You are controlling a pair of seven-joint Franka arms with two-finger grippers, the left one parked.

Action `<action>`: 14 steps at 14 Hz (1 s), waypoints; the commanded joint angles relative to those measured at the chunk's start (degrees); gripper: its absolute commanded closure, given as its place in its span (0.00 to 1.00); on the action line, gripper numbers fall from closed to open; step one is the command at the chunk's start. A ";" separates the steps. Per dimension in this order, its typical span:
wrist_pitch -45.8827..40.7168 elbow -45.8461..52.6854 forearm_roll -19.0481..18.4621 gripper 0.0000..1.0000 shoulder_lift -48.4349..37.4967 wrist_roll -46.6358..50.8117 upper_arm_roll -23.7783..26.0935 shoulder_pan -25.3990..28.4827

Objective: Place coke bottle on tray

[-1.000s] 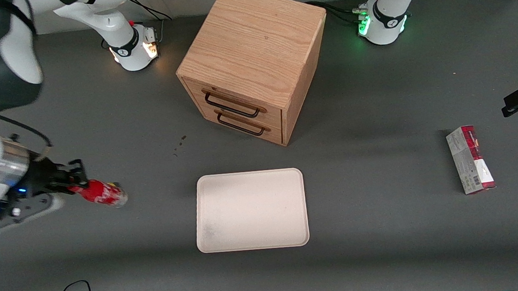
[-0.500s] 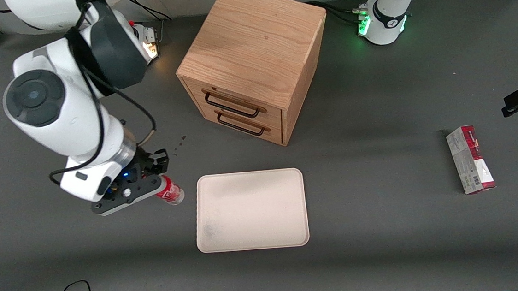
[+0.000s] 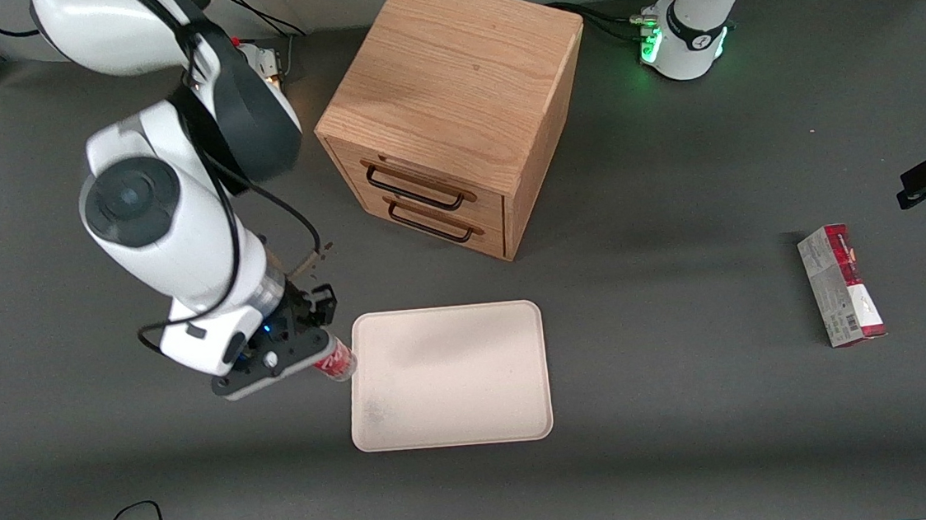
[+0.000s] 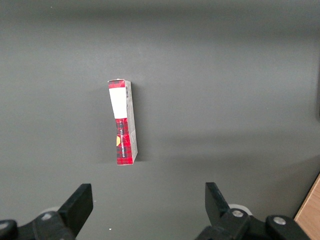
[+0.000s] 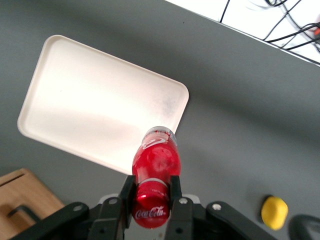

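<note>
The pincer [image 3: 323, 355] hangs above the desk [image 3: 689, 407] just beside the tray [image 3: 449, 377], at the tray's edge toward the working arm's end, and it is clamped on the coke bottle [image 3: 335, 361]. In the right wrist view the two fingers [image 5: 174, 186] press on either side of the bottle's [image 5: 155, 172] neck just below the red cap, so that the pincer [image 5: 151, 187] carries the bottle clear of the desk with its clear base pointing down toward the tray [image 5: 90, 105]. The base sits over the tray's rim, near the middle of the edge toward the working arm's end. The tray lies flat on the desk in front of the wooden drawer cabinet [image 3: 451, 112], nearer to the front camera than the cabinet. A yellow lump [image 5: 274, 212] rests on the desk near the pincer, apart from the tray. A red-and-grey carton [image 3: 841, 285] lies on the desk well apart from the tray, toward the parked arm's end, and it shows lying flat in the left wrist view [image 4: 122, 122].
</note>
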 commanded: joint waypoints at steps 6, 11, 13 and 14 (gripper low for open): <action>7.75 2.16 0.16 1.00 10.10 0.37 0.49 -0.88; 9.78 2.07 0.42 1.00 13.18 -0.16 0.49 -1.41; 10.30 1.98 1.04 1.00 13.79 -0.07 0.41 -1.50; 10.83 1.98 1.04 1.00 14.06 -0.07 0.40 -1.50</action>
